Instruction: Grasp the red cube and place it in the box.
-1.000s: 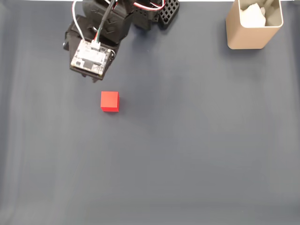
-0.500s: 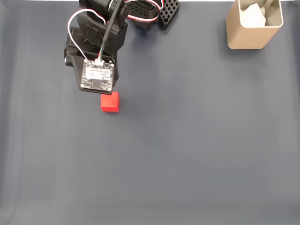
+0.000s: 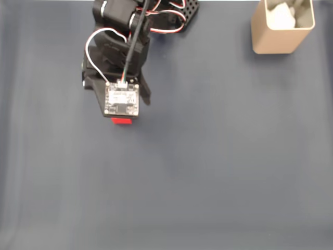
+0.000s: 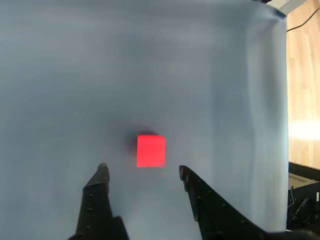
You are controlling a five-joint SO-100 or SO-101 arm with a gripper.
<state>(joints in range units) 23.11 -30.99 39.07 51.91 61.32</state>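
- Claw [image 4: 142, 170] spread wide in the wrist view, 2 black fingers [image 4: 97, 200] apart with nothing between them, no grip on anything.
- Red cube [image 4: 150, 150] sits on the blue-grey desk [image 4: 150, 60], just ahead of the fingertips and roughly centred on the gap, not touching either finger.
- Fixed view: arm [image 3: 122, 57] hangs over the cube [image 3: 122, 121]; circuit board [image 3: 122, 100] on the wrist covers most of it, only a red strip shows at the board's lower edge.
- Box [image 3: 282, 28] stands upright in the top right corner of the fixed view, well apart from cube and arm, something pale inside.
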